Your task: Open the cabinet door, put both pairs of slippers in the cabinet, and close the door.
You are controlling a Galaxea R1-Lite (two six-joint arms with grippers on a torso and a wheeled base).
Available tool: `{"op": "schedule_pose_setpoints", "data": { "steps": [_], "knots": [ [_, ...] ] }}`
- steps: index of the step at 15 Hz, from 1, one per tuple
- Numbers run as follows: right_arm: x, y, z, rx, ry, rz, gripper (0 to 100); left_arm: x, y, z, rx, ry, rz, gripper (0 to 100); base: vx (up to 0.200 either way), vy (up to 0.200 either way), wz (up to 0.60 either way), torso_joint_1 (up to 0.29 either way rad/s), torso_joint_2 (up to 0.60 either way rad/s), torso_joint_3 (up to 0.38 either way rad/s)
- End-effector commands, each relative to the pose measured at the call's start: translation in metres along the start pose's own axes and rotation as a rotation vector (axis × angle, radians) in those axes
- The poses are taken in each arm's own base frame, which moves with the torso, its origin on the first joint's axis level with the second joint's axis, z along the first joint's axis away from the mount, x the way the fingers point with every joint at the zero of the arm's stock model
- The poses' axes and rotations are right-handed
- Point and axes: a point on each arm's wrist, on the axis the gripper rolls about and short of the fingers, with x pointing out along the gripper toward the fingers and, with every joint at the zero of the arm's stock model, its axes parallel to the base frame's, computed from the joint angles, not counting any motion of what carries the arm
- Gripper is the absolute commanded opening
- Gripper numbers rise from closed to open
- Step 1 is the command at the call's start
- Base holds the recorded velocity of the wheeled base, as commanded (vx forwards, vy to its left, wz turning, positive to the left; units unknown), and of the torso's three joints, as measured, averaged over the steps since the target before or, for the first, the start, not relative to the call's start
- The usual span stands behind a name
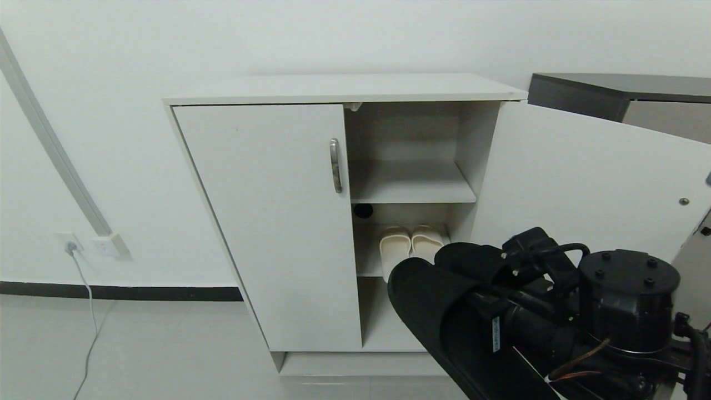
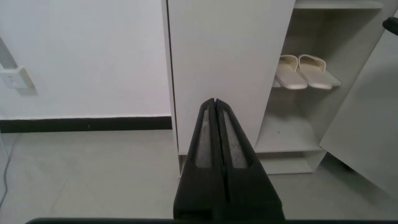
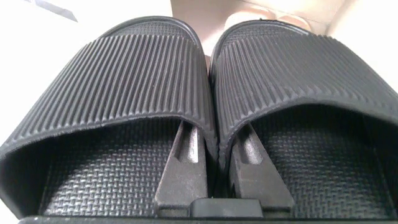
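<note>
The right claw (image 3: 219,177) clamps the black slippers (image 1: 433,300) together by their inner sides, low before the cabinet (image 1: 344,89). The left claw (image 2: 215,140) is pressed closed on nothing. Beyond, the right door (image 1: 589,178) stands open and white slippers (image 1: 411,244) sit side by side on a lower shelf (image 1: 369,266).

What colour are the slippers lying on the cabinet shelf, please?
The slippers are cream, clearest in left wrist view.
</note>
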Motion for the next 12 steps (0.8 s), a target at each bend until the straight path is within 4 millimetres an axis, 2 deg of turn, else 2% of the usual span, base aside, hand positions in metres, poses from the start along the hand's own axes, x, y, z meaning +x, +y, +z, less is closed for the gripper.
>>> {"op": "schedule_pose_setpoints", "data": {
  "steps": [1,3,5,12],
  "knots": [
    [0.0,0.0,-0.002,-0.013,0.007,0.001,0,0.0,0.0,0.0,0.0,0.001,-0.001,0,0.0,0.0,0.0,-0.017,0.07,0.129],
    [0.0,0.003,-0.005,-0.034,0.018,0.015,0,0.0,0.0,0.0,0.0,0.001,0.001,0,0.0,0.0,0.0,-0.007,0.13,0.115],
    [0.005,0.01,-0.01,-0.044,0.033,0.036,0,0.0,0.0,0.0,0.003,0.001,0.001,0,0.0,0.0,-0.6,-0.002,0.04,0.036],
    [0.021,0.021,-0.019,-0.053,-0.021,0.048,0,0.0,0.0,0.0,0.001,0.001,0.001,0,0.0,0.0,0.0,0.0,0.0,0.0]
  ]
}}
